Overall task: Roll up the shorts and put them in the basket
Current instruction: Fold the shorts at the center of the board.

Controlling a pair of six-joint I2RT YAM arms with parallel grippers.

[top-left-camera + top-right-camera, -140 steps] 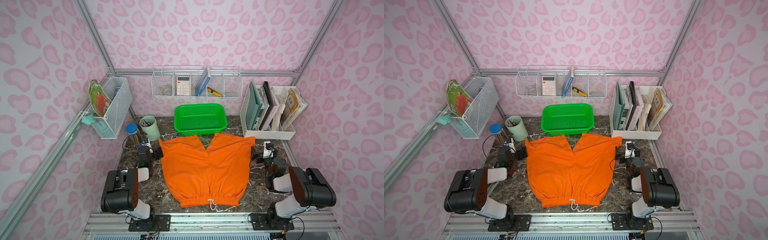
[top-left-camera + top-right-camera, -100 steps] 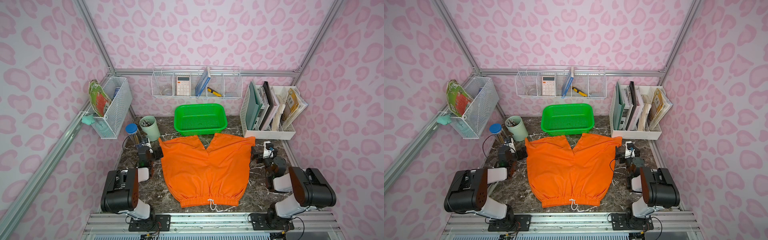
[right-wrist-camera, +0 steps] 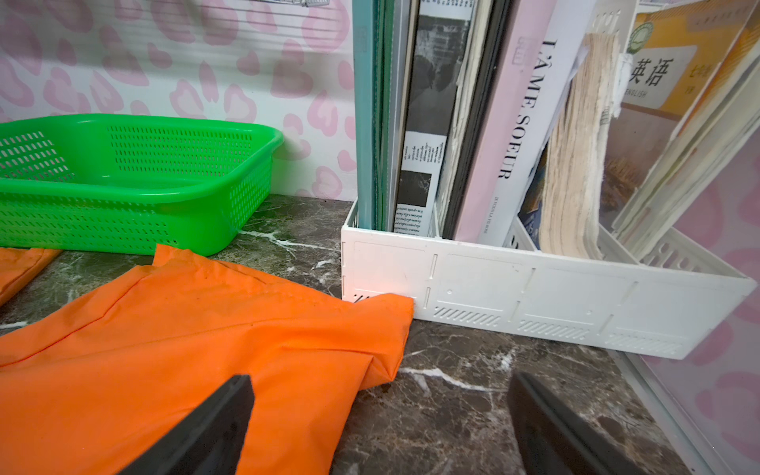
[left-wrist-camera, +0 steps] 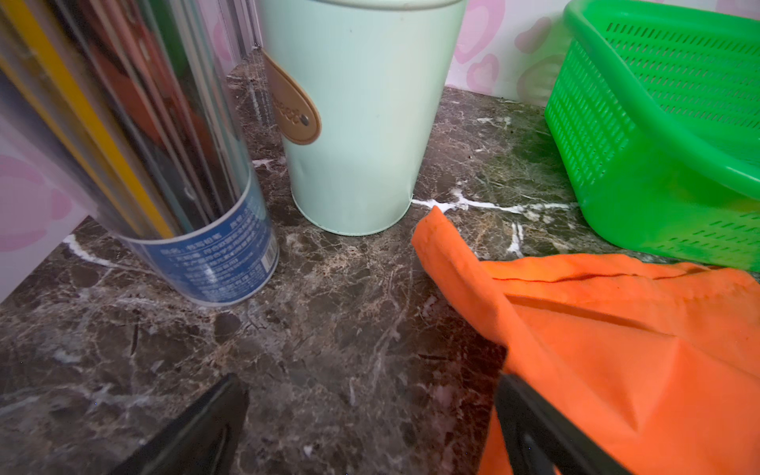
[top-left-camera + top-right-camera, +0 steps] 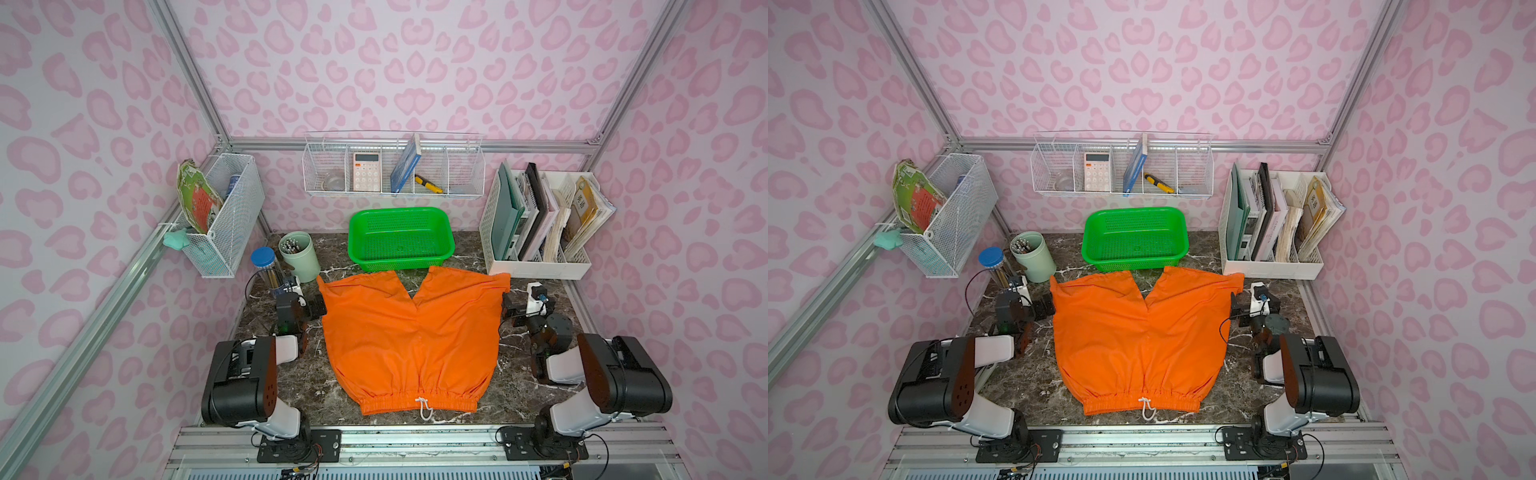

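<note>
File rack (image 3: 534, 296) holds "L'ÂME SOEUR" book (image 3: 518, 135), "ENGLISH" textbook (image 3: 658, 78). Mint cup (image 5: 300, 262) of pens (image 5: 289, 246) at 10 o'clock of shorts (image 5: 411, 345). Left tool (image 4: 370, 390), right tool (image 3: 380, 384) spread wide.

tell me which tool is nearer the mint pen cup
Left. The left tool is in front of the cup, at the shorts edge; the right tool is across the shorts, by the white book rack.
</note>
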